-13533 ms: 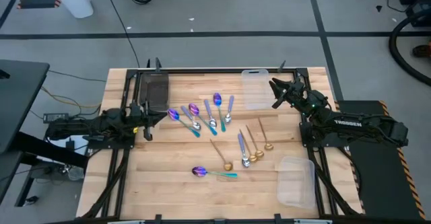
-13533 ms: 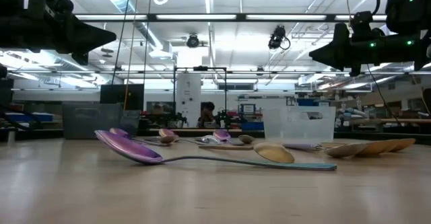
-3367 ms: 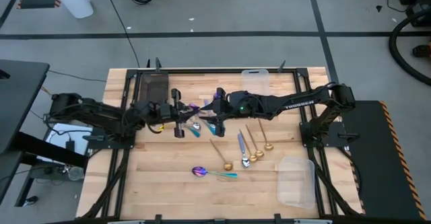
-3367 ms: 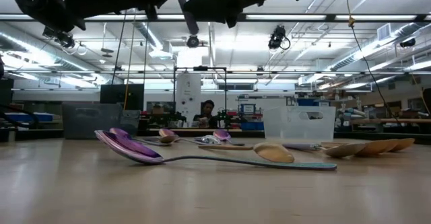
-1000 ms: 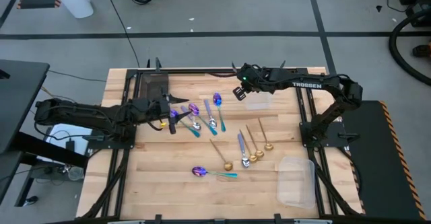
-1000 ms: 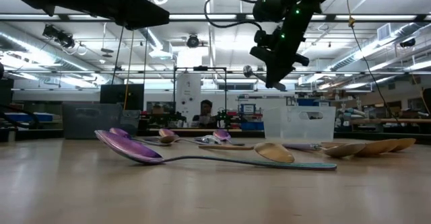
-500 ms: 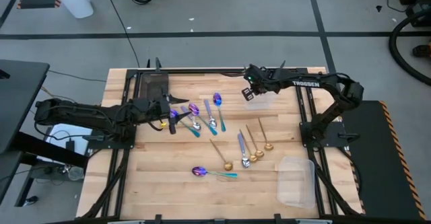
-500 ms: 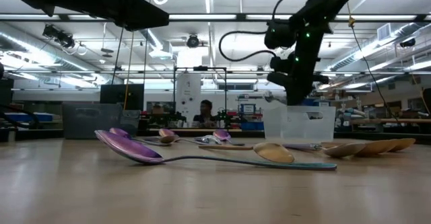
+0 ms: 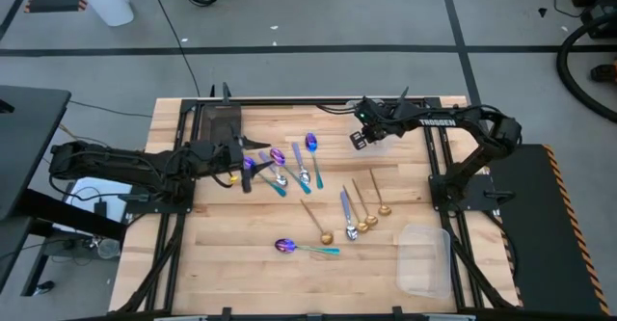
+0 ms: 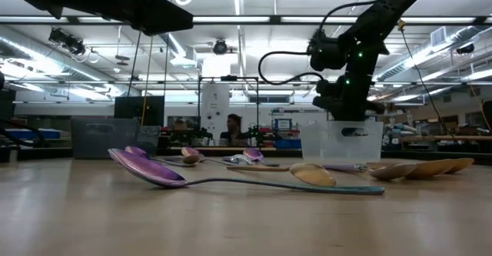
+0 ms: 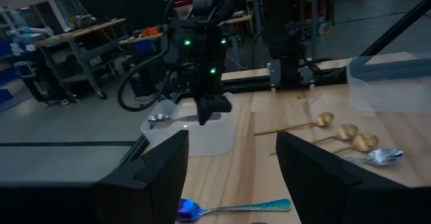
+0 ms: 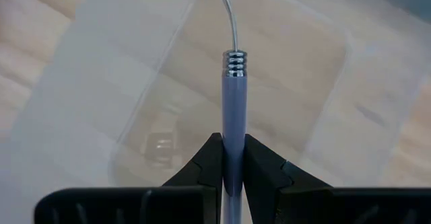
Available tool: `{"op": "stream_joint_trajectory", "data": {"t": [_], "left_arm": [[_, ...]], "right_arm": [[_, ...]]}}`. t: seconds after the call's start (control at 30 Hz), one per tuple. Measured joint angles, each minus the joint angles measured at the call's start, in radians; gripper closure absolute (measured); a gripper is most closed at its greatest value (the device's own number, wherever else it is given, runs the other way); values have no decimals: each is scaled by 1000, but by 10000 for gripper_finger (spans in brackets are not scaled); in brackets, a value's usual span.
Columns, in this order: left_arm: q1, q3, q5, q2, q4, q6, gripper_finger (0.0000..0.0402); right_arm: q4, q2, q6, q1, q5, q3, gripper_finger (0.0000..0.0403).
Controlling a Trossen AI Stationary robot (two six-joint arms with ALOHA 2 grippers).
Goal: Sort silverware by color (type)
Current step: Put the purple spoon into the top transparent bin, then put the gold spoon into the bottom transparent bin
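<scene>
My right gripper [image 9: 359,138] hangs over the clear bin [image 9: 377,147] at the far side, shut on a spoon with a lavender-blue handle [image 12: 232,109]. The spoon's silver bowl [image 11: 158,118] sticks out above the bin. My left gripper [image 9: 243,172] stands open just left of the spoons in the middle of the table, nothing between its fingers. Purple-bowled spoons with teal handles [image 9: 275,162], lavender-handled ones [image 9: 301,167] and gold ones [image 9: 362,205] lie flat on the wood. One purple spoon [image 9: 299,248] lies apart, nearer the front edge. My right gripper pinches the spoon's lavender handle [image 12: 232,153] between its two fingers, a little behind the ringed collar [image 12: 233,62]. The fingers come from above. The spoon is lifted clear, its neck and bowl reaching out past the fingers over the bin's inside [image 12: 202,96].
A dark tray [image 9: 220,126] sits at the far left of the table. A second clear bin [image 9: 424,258] lies near the front right corner. A person shows far off in the room behind the table [image 10: 236,130].
My right gripper has carried the lavender-handled spoon toward the table's right edge and downward, from left of the clear bin to just above it. It has stayed shut on the spoon.
</scene>
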Motion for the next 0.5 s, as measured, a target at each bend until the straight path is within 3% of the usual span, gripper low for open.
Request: {"op": "stream_joint_trajectory", "data": {"t": [0.33, 0.5], "left_arm": [[0, 0, 67, 0, -1, 16, 171], [0, 0, 86, 1, -79, 76, 171]], "right_arm": [[0, 0, 5, -22, -77, -2, 309], [-4, 0, 4, -25, -111, 2, 292]]}}
